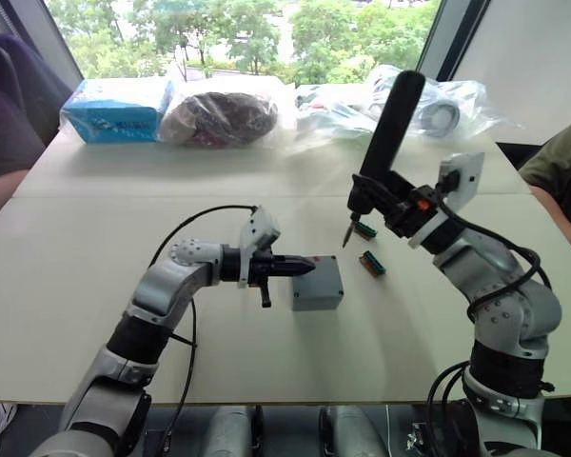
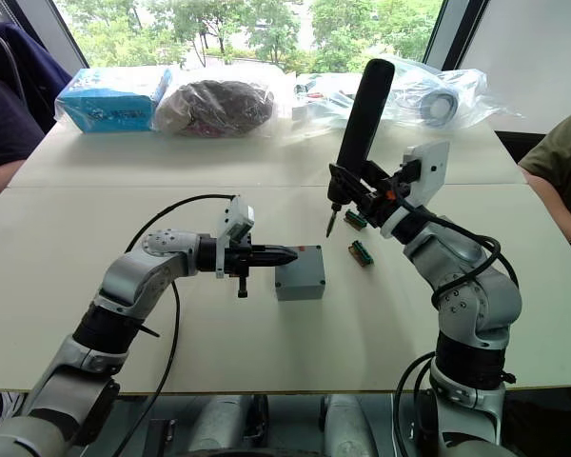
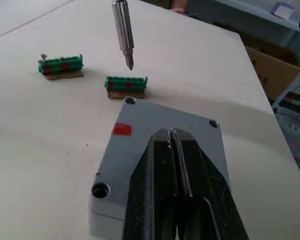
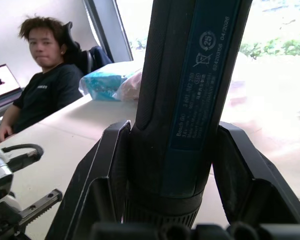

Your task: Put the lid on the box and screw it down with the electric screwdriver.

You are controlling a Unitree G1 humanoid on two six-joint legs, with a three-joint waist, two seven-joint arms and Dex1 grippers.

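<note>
the left gripper (image 1: 305, 268) has its two fingers pressed together, gripping nothing, their tips just above the lid (image 3: 155, 145), which already sits on the box (image 1: 318, 297). the right gripper (image 2: 362, 195) is clamped around the electric screwdriver (image 2: 358, 133), held tilted with its bit in the air beyond the left fingertips, above the green blocks (image 3: 126, 83) and apart from the lid. the risk is likely at the screw holes: the tilted bit could enter a corner hole askew and skid across the lid. since the left fingers only hover above, a sideways push from the driver might shift lid and box together.
</note>
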